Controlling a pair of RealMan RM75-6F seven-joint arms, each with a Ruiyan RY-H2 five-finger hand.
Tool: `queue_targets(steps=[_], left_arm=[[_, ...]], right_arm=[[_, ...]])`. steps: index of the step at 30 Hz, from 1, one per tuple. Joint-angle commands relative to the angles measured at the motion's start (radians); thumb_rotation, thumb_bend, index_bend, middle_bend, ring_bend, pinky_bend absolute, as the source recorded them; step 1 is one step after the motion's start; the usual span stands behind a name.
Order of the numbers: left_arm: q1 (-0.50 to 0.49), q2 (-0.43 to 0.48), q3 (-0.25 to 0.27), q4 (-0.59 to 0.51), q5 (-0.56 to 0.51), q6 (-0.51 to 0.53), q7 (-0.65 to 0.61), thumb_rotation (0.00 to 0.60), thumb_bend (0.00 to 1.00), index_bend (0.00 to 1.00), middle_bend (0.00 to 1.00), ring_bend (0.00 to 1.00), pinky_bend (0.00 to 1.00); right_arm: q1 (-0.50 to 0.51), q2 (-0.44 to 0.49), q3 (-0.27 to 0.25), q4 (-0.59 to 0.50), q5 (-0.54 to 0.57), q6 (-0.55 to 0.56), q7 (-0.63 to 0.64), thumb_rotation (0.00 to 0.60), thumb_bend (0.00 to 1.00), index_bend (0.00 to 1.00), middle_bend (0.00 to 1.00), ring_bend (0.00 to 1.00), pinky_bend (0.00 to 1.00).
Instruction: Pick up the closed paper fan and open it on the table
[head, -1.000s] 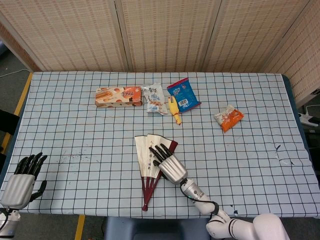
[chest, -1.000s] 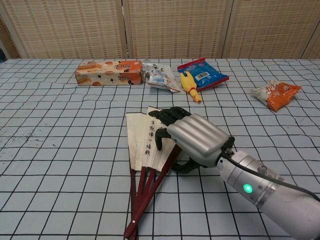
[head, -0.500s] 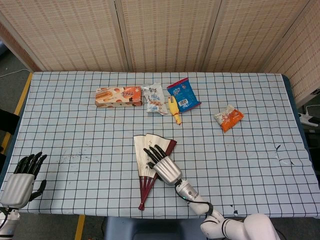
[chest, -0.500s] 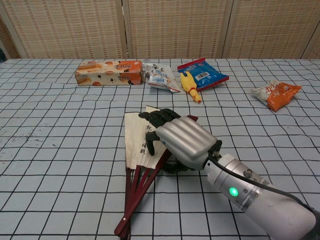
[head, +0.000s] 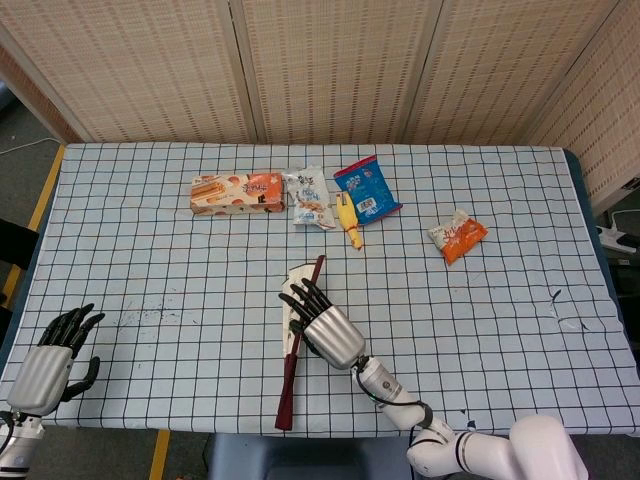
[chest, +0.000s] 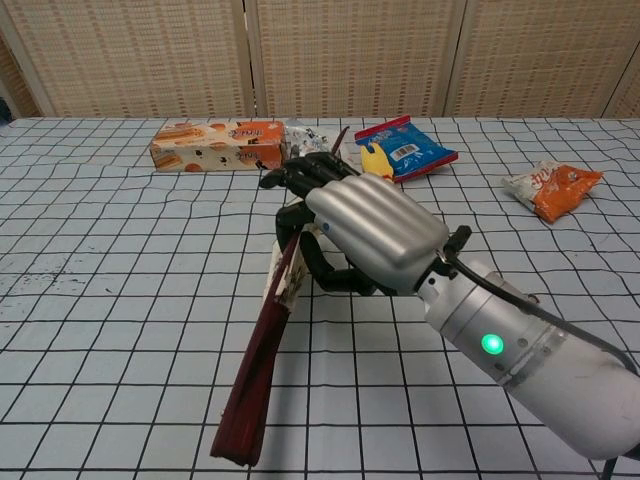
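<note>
Right hand (fingers forward) around fan

I count: one paper fan, one orange box, three snack packets, one yellow rubber chicken, two hands.
</note>
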Motion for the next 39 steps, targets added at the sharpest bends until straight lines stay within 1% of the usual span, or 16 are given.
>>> queue_targets(steps=[1, 3, 5, 6, 9, 13, 16, 20, 21, 22, 24, 28, 29, 31, 34, 39], left_arm=[[-0.047, -0.072, 0.014, 0.12, 0.046, -0.041, -0.268, 0.6, 0.56, 0.37, 0.0, 0.0, 0.06], [-0.058, -0.112, 0.018, 0.161, 0.054, -0.049, -0.34, 0.6, 0.56, 0.27, 0.0, 0.0, 0.05], [-0.079, -0.155, 0.035, 0.204, 0.066, -0.087, -0.428, 0.6, 0.57, 0.16, 0.0, 0.0, 0.05], [-0.093, -0.174, 0.047, 0.219, 0.074, -0.112, -0.472, 0.6, 0.56, 0.14, 0.0, 0.0, 0.04], [-0.12, -0.22, 0.06, 0.237, 0.085, -0.15, -0.546, 0.6, 0.52, 0.12, 0.0, 0.0, 0.04], [-0.147, -0.269, 0.061, 0.184, 0.083, -0.173, -0.66, 0.6, 0.51, 0.07, 0.0, 0.0, 0.03], [-0.173, -0.259, 0.068, 0.112, 0.093, -0.194, -0.725, 0.6, 0.51, 0.04, 0.0, 0.0, 0.03], [-0.181, -0.252, 0.07, 0.091, 0.097, -0.198, -0.734, 0.6, 0.5, 0.01, 0.0, 0.0, 0.03], [-0.188, -0.248, 0.069, 0.072, 0.101, -0.199, -0.736, 0.6, 0.5, 0.0, 0.0, 0.0, 0.03], [-0.192, -0.249, 0.051, 0.031, 0.088, -0.186, -0.759, 0.6, 0.49, 0.0, 0.0, 0.0, 0.03], [-0.192, -0.252, 0.033, -0.025, 0.048, -0.19, -0.789, 0.6, 0.47, 0.0, 0.0, 0.0, 0.03], [-0.21, -0.227, 0.019, -0.184, -0.028, -0.257, -0.898, 0.6, 0.45, 0.0, 0.0, 0.0, 0.03], [-0.219, -0.217, 0.017, -0.213, -0.036, -0.273, -0.904, 0.6, 0.45, 0.0, 0.0, 0.0, 0.02], [-0.231, -0.208, 0.009, -0.258, -0.046, -0.289, -0.873, 0.6, 0.45, 0.0, 0.0, 0.0, 0.02], [-0.244, -0.214, -0.014, -0.3, -0.071, -0.3, -0.811, 0.6, 0.45, 0.0, 0.0, 0.0, 0.02], [-0.266, -0.237, -0.059, -0.334, -0.142, -0.324, -0.728, 0.6, 0.45, 0.0, 0.0, 0.0, 0.02]], right_arm=[[0.023, 0.155, 0.077, -0.312, 0.095, -0.091, -0.092, 0.6, 0.79, 0.7, 0.1, 0.0, 0.0], [0.028, 0.191, 0.108, -0.397, 0.14, -0.12, -0.13, 0.6, 0.79, 0.7, 0.1, 0.0, 0.0], [0.039, 0.22, 0.146, -0.471, 0.199, -0.153, -0.172, 0.6, 0.79, 0.7, 0.1, 0.0, 0.0], [0.046, 0.231, 0.167, -0.505, 0.235, -0.171, -0.196, 0.6, 0.79, 0.7, 0.1, 0.0, 0.0], [0.062, 0.244, 0.212, -0.574, 0.327, -0.203, -0.24, 0.6, 0.79, 0.7, 0.1, 0.0, 0.0], [0.096, 0.23, 0.26, -0.615, 0.436, -0.216, -0.306, 0.6, 0.79, 0.7, 0.1, 0.0, 0.0], [0.12, 0.207, 0.284, -0.613, 0.491, -0.21, -0.338, 0.6, 0.79, 0.7, 0.1, 0.0, 0.0], [0.129, 0.199, 0.293, -0.615, 0.514, -0.207, -0.347, 0.6, 0.79, 0.7, 0.1, 0.0, 0.0], [0.138, 0.192, 0.306, -0.616, 0.533, -0.204, -0.352, 0.6, 0.79, 0.7, 0.1, 0.0, 0.0], [0.157, 0.179, 0.328, -0.605, 0.544, -0.19, -0.376, 0.6, 0.79, 0.7, 0.1, 0.0, 0.0], [0.186, 0.144, 0.349, -0.578, 0.57, -0.166, -0.414, 0.6, 0.79, 0.7, 0.1, 0.0, 0.0], [0.254, 0.075, 0.393, -0.521, 0.63, -0.139, -0.474, 0.6, 0.79, 0.7, 0.1, 0.0, 0.0], [0.27, 0.06, 0.404, -0.509, 0.644, -0.134, -0.485, 0.6, 0.79, 0.7, 0.1, 0.0, 0.0], [0.305, 0.029, 0.421, -0.478, 0.667, -0.121, -0.512, 0.6, 0.79, 0.7, 0.1, 0.0, 0.0], [0.345, -0.009, 0.43, -0.423, 0.681, -0.097, -0.545, 0.6, 0.79, 0.7, 0.1, 0.0, 0.0], [0.391, -0.08, 0.443, -0.345, 0.71, -0.068, -0.544, 0.6, 0.79, 0.7, 0.1, 0.0, 0.0]])
